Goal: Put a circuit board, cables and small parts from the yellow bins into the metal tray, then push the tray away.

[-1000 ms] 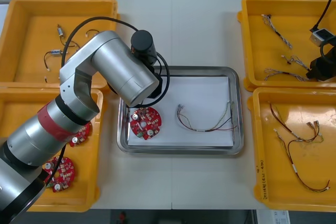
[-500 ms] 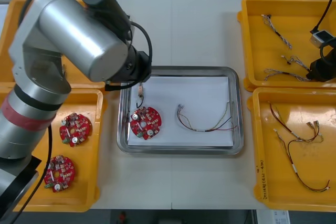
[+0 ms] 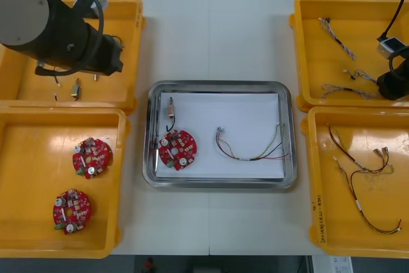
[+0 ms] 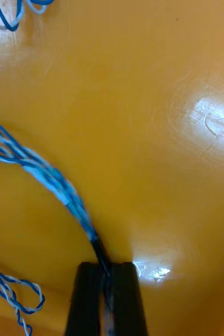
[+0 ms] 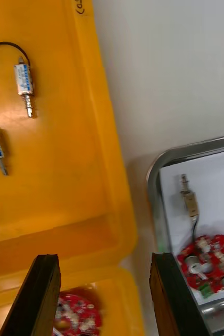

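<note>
One small metal part (image 3: 170,107) now lies uncovered in the metal tray (image 3: 220,85), near its far left corner. A second ago the left arm hung over that spot; it has since swung back above the yellow bin (image 3: 135,43) at the tabletop's far left corner. The part is a short brassy cylinder with a thin black lead running toward the round red circuit board (image 3: 177,149), which sits by the tray's left edge on the white liner. A red and yellow cable (image 3: 250,152) lies toward the tray's right edge, unmoved.

The left wrist view shows the left gripper (image 5: 104,258) spread wide and holding nothing, above that bin's near rim. The right wrist view shows the right gripper (image 4: 107,269) pinched narrow on a twisted blue and white cable (image 4: 51,178) just over the floor of the far right bin (image 3: 300,49). From the front view I cannot make out that grip.
</note>
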`<state>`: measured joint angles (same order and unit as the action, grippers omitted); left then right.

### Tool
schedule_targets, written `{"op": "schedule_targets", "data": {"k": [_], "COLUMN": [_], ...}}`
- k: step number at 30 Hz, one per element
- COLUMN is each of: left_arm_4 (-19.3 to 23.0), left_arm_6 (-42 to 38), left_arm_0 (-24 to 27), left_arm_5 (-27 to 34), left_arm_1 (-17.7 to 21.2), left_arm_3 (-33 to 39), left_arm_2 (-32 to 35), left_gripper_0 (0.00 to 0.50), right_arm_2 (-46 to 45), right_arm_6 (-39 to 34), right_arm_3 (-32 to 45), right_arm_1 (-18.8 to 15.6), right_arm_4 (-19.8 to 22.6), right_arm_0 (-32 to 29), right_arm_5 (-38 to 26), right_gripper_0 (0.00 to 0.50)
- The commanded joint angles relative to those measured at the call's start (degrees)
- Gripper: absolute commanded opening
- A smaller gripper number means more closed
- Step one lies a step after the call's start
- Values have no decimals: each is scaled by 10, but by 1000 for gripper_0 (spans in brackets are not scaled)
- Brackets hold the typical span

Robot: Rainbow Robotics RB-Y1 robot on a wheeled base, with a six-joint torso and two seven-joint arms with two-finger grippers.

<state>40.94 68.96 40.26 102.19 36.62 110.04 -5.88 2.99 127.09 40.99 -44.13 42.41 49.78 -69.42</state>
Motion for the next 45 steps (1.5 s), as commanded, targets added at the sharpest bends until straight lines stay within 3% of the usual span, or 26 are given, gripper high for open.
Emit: {"op": "schedule_targets", "data": {"k": [1, 8, 14, 22, 28, 31, 35, 45], "left_arm_4": [7, 8, 7, 5, 2, 0, -6, -10], "left_arm_6": [55, 140, 222, 323, 386, 413, 443, 467], "left_arm_0": [32, 65, 79, 95, 97, 98, 98, 97], "left_arm_5": [-1, -47, -109, -174, -222, -240, -256, -286], "left_arm_1": [35, 48, 58, 64, 63, 64, 63, 63], "left_arm_3": [-52, -153, -237, -327, -378, -400, -414, -432], "left_arm_2": [14, 14, 14, 14, 14, 14, 14, 15], "left_gripper_0": [500, 500, 500, 500, 500, 500, 500, 500], "right_arm_2": [3, -18, -42, -93, -106, -115, -114, -111], "right_arm_6": [10, 12, 9, 10, 12, 14, 15, 10], "right_arm_3": [3, 12, 85, 255, 373, 421, 487, 554], "right_arm_1": [9, 8, -3, -8, -6, -4, -3, 1], "right_arm_4": [8, 1, -19, -82, -82, -73, -46, 59], "right_arm_0": [-7, 8, 11, 11, 11, 11, 11, -7], "right_arm_5": [5, -7, -63, -222, -354, -406, -406, -406], "right_gripper_0": [0, 0, 0, 0, 0, 0, 0, 0]}}
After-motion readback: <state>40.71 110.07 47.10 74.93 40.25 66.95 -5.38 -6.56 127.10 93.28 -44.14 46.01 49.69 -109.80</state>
